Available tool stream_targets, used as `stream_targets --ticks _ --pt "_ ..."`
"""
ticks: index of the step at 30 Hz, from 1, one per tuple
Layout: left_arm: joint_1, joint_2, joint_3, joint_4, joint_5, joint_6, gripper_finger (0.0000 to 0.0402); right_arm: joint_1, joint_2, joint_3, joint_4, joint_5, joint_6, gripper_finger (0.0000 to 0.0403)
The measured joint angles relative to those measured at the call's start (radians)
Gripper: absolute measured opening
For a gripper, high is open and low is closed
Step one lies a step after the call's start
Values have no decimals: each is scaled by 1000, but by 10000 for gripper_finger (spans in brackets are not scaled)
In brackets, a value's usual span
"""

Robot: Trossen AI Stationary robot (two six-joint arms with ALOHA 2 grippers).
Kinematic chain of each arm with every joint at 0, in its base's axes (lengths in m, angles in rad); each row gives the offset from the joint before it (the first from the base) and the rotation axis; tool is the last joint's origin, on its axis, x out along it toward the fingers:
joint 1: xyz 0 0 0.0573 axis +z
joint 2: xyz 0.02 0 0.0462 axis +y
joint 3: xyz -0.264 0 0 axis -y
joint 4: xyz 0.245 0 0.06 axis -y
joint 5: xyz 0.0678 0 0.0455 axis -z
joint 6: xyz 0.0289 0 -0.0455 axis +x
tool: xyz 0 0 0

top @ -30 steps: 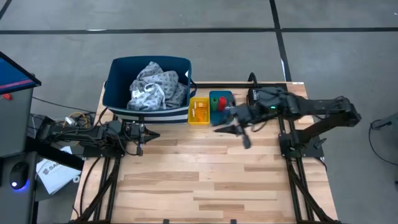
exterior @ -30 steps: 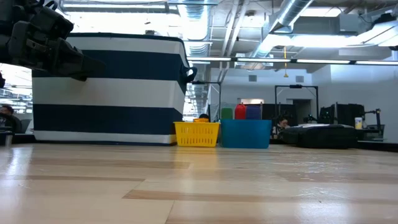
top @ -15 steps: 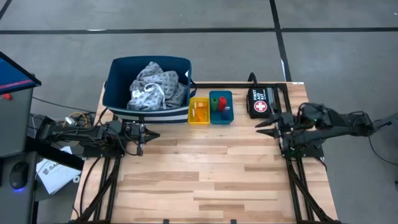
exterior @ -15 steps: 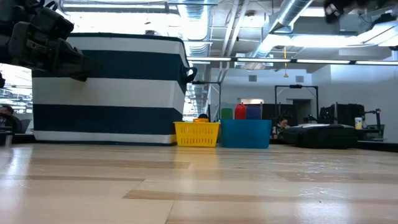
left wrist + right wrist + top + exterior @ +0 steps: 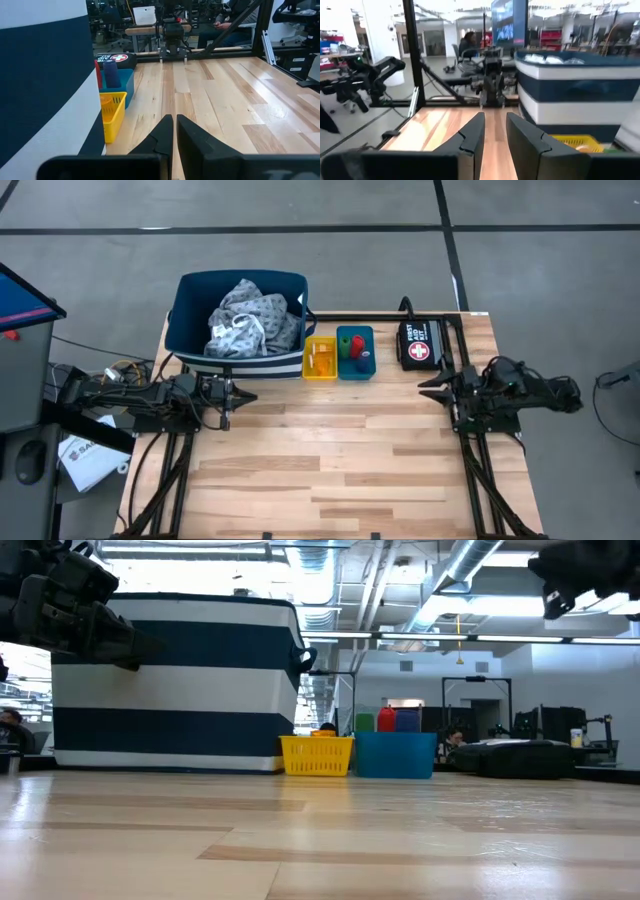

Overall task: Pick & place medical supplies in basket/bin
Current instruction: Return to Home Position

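**High view.** A large navy fabric basket with white stripes point(image 5: 245, 366) stands at the upper left of the light wooden plank table point(image 5: 330, 450). A crumpled grey-blue dotted gown cloth point(image 5: 248, 320) lies inside it. Just beside the basket's lower right corner is a small yellow rectangular tray point(image 5: 320, 378) holding small orange pill bottles point(image 5: 321, 356); their number cannot be counted from here. Immediately to the right of it, a small teal-blue rectangular tray point(image 5: 356, 376) holds a green roll point(image 5: 345, 342), a red roll point(image 5: 355, 350) and a blue roll point(image 5: 364, 361). A black pouch with a red-and-white cross point(image 5: 420, 346) lies right of the trays, apart from them, near the table's upper right corner.

The left gripper point(image 5: 248, 397) sits at the table's left edge, just below the basket in the frame, and points right. In the left wrist view its two dark fingers lie together with only a hairline between them, and they hold nothing. The right gripper point(image 5: 424, 388) sits at the right edge, below the pouch, and points left. The right wrist view shows its fingers parted by a narrow gap, with nothing in it. The two grippers face each other, well apart.

**Low view.** The basket fills the left of the frame and the two trays stand side by side at centre. The red and blue roll tops rise upright above the teal-blue rim. The dark arms show in the upper corners.
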Motion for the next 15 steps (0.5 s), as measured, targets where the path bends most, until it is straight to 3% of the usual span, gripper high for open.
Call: stream_targets --ticks 15 --pt "0 1 0 0 0 0 14 -36 -1 -212 87 -4 15 77"
